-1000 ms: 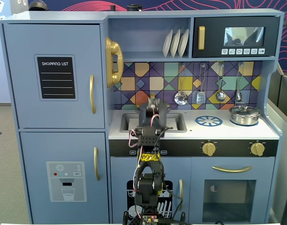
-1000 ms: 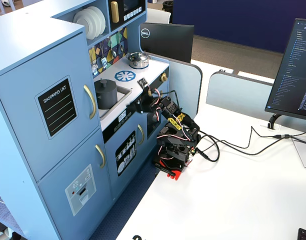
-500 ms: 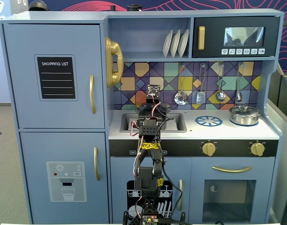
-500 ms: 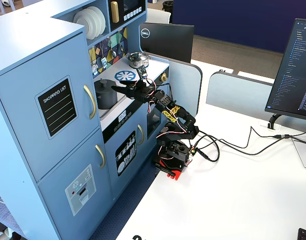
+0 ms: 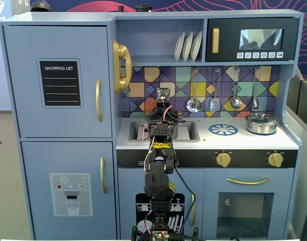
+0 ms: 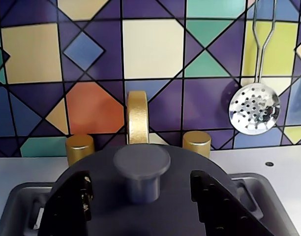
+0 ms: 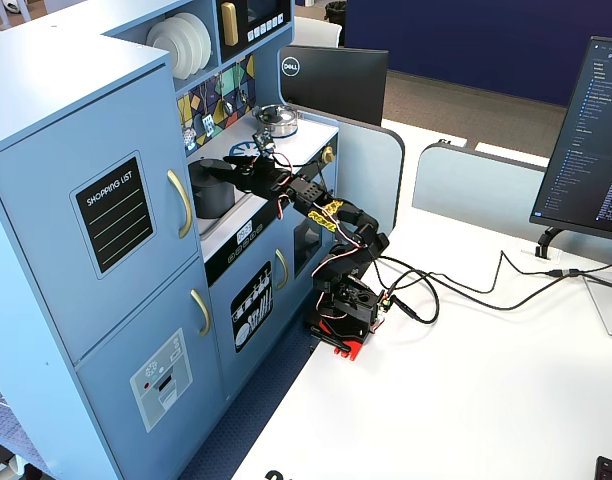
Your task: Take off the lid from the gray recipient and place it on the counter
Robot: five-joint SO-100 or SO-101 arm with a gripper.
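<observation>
In the wrist view the dark gray lid (image 6: pixel 140 219) fills the lower middle, its round knob (image 6: pixel 142 162) upright at the centre. My gripper (image 6: pixel 140 179) is open, with one black jaw on each side of the knob and a gap to it on both sides. The lid sits on the gray recipient (image 7: pixel 214 192), which stands in the sink recess (image 6: pixel 15 199) of the white counter (image 5: pixel 244 141). In a fixed view from the side my gripper (image 7: pixel 233 166) is over the pot's top. In the front fixed view the arm hides the pot.
A gold faucet (image 6: pixel 138 115) and two gold taps (image 6: pixel 80 147) stand just behind the lid. A slotted spoon (image 6: pixel 254 108) hangs on the tiled wall. A shiny silver pot (image 5: pixel 262 122) and a blue burner ring (image 5: pixel 223 129) are on the counter's right in the front view.
</observation>
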